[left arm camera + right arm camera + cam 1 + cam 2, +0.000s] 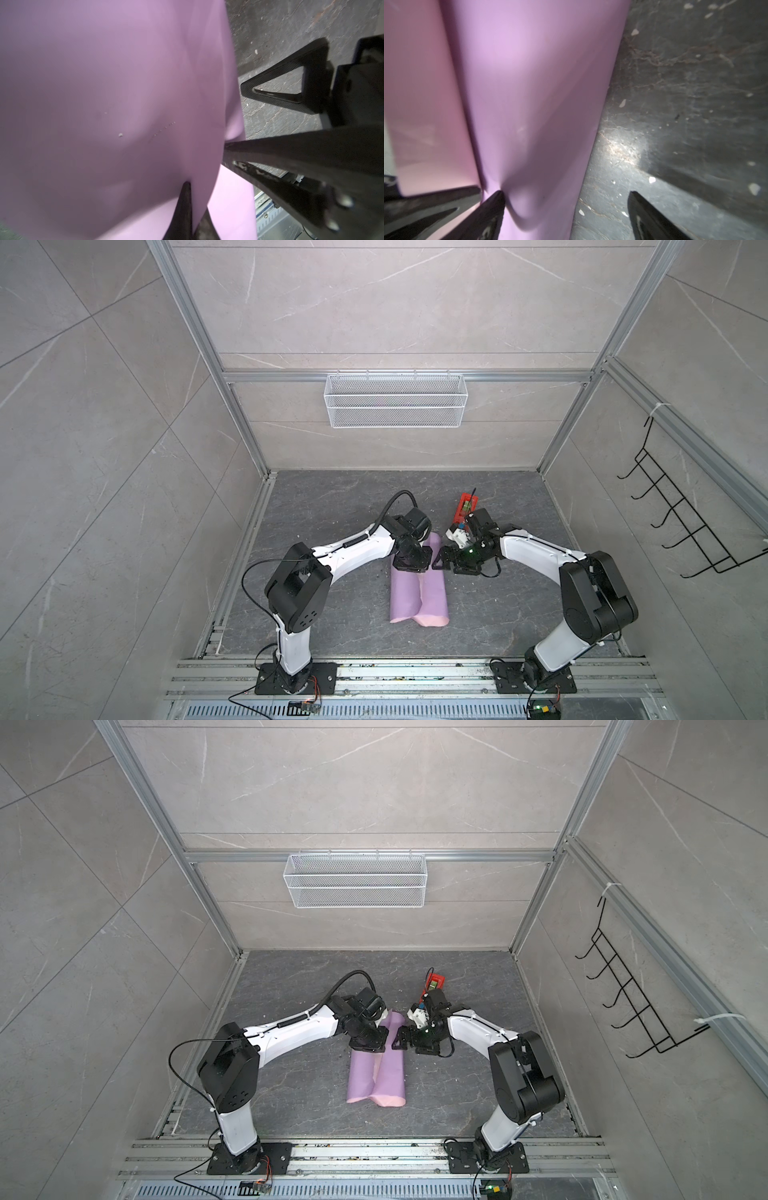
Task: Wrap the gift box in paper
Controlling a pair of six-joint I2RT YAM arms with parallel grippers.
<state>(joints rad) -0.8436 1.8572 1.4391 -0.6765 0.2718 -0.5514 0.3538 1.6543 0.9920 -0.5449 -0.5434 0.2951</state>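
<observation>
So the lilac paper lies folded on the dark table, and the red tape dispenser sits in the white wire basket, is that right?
No: both top views show the red tape dispenser on the dark table, beyond the right arm, not in the white wire basket. The folded lilac paper is right.

The paper [419, 593] is concealing whatever is lying inside its folds, the left arm [409, 549] is covering its far end, and the right arm [482, 526] is partly hiding the red dispenser [464, 506]; wrist views are blurring nearby paper.
</observation>
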